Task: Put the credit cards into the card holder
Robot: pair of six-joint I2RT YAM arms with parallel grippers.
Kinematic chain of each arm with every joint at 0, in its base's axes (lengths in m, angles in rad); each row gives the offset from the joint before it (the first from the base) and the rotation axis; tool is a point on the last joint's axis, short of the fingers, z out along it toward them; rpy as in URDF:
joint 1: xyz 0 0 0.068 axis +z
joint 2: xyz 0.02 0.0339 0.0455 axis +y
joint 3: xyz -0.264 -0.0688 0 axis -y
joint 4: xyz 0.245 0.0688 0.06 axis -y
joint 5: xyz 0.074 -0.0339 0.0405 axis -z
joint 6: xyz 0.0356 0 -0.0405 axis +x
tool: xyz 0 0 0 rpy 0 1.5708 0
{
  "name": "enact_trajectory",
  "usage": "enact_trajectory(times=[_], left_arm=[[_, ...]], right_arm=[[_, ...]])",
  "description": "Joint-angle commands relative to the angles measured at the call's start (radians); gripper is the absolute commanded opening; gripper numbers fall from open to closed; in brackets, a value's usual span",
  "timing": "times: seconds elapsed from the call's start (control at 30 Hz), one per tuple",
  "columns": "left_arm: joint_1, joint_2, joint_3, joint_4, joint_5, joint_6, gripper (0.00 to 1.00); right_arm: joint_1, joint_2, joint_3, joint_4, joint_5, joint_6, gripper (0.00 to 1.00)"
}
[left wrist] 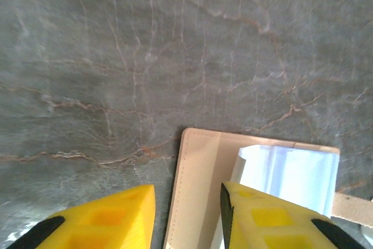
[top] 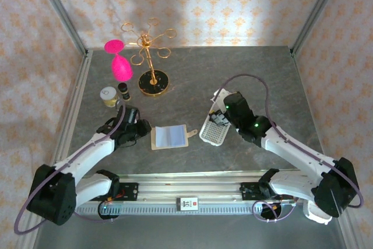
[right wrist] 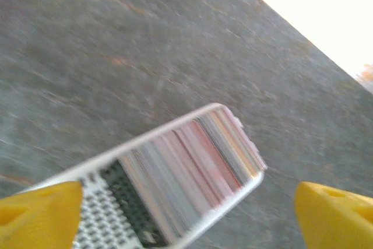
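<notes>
Several credit cards [right wrist: 192, 161] stand on edge in a white mesh basket [right wrist: 99, 231], their print too blurred to read. The right gripper [right wrist: 186, 202] hangs over them, fingers wide apart and empty. Just left lies the open beige card holder [left wrist: 198, 190] with clear plastic sleeves in it. The left gripper [left wrist: 187, 202], parted and empty, straddles its edge.

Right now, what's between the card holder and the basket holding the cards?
Nothing but a short strip of bare table. The card holder has a small tab pointing at the basket; the top external view shows it.
</notes>
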Motion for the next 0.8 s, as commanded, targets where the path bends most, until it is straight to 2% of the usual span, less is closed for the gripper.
enact_trajectory(times=[0.0, 0.17, 0.3, 0.6, 0.77], left_arm=[[0.0, -0.052, 0.045, -0.073, -0.051, -0.034, 0.41], [0.0, -0.062, 0.049, 0.002, 0.0, -0.091, 0.44], [-0.002, -0.048, 0.06, 0.022, 0.005, -0.134, 0.45], [-0.028, -0.1, 0.027, 0.102, 0.007, -0.21, 0.46], [-0.046, -0.09, 0.0, 0.139, 0.01, -0.23, 0.47]], right_arm=[[-0.043, -0.012, -0.034, -0.002, 0.005, -0.195, 1.0], [-0.141, -0.015, -0.11, 0.106, -0.029, -0.336, 1.0], [-0.209, 0.006, -0.095, 0.092, -0.193, -0.382, 1.0], [-0.218, 0.114, -0.017, 0.019, -0.42, -0.337, 1.0], [-0.218, 0.193, -0.019, 0.041, -0.365, -0.395, 1.0]])
